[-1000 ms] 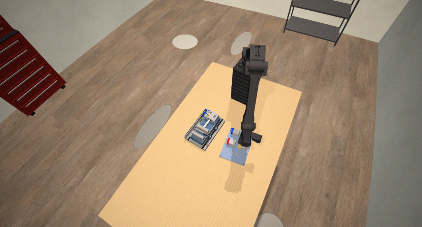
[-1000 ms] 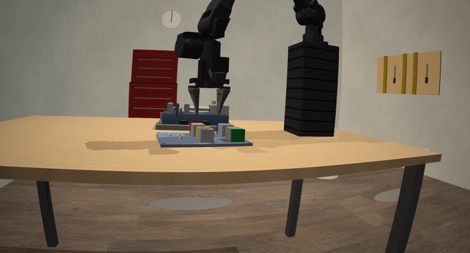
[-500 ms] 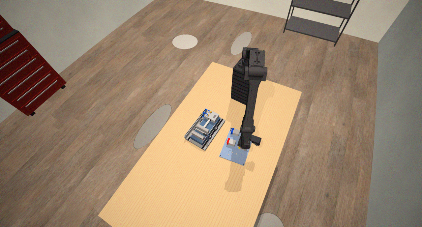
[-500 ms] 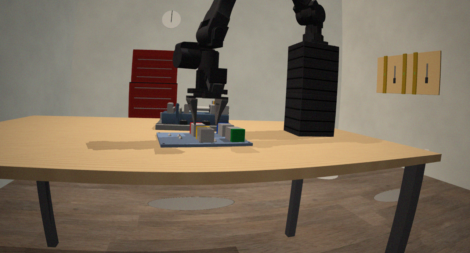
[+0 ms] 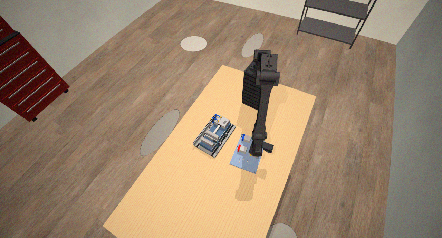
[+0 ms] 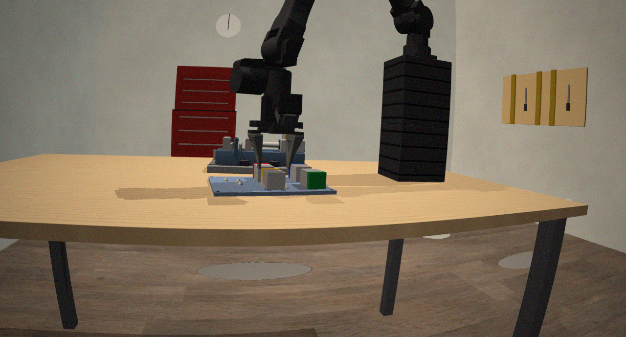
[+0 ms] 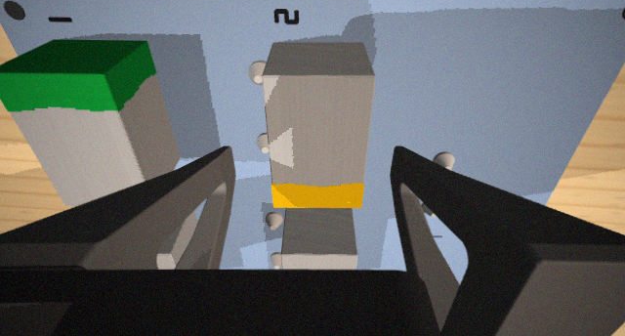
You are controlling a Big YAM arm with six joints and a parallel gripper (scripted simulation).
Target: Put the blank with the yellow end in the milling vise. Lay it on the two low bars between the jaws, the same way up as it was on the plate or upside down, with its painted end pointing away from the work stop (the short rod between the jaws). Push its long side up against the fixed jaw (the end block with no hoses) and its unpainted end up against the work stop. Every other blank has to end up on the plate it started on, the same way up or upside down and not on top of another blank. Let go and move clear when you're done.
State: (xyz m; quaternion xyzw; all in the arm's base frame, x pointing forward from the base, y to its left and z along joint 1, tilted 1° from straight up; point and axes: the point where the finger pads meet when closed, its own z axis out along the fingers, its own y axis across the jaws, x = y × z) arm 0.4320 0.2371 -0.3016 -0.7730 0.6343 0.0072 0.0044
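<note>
The yellow-ended blank [image 5: 250, 154] [image 6: 274, 180] [image 7: 319, 131] lies on the blue plate [image 5: 245, 167] [image 6: 227, 187] [image 7: 464, 82] beside the numeral 2. In the wrist view its yellow end faces the gripper and its grey end points away. My gripper [image 6: 274, 166] [image 7: 312, 160] is open, with nothing held. Its fingertips are on either side of the blank's long sides in the wrist view, at about the height of its top in the exterior view. The milling vise [image 5: 213, 137] [image 6: 262, 157] stands beyond the plate, with no blank between its jaws. The arm hides most of the yellow-ended blank from above.
The green-ended blank [image 6: 316, 180] [image 7: 83, 141] lies left of the gripper in the wrist view. The red-ended blank [image 5: 243, 149] [image 7: 319, 233] lies just beyond the yellow end. The blue-ended blank [image 5: 246, 139] [image 6: 300, 172] is also on the plate. Small pegs [image 7: 443, 160] stick up around them.
</note>
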